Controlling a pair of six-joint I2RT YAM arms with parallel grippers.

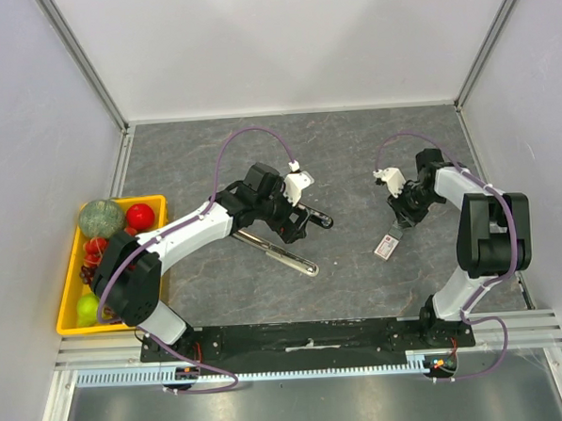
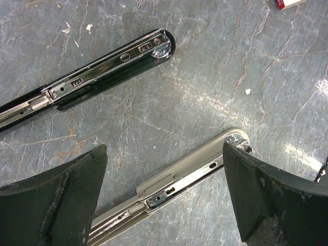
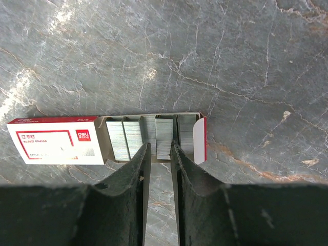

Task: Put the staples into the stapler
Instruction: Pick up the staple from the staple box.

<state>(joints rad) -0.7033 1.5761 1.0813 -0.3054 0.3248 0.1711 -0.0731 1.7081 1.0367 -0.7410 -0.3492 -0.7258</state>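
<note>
Top: stapler (image 1: 281, 251) lies splayed open at left gripper (image 1: 296, 221); staples box (image 1: 387, 248) just beside right gripper (image 1: 400, 219).
Left wrist: jaws wide apart, chrome magazine (image 2: 189, 173) between them.
Right wrist: jaws nearly together, straddling one staple strip (image 3: 164, 136) in the open box; can't tell if it's clamped.

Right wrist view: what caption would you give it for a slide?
Right end effector straddling one grey staple strip in the opened staples box.

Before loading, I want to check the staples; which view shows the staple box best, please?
The right wrist view: the staple box lies slid open, grey strips visible before the fingers. Top external shows only a tiny box; left wrist catches one corner.
</note>
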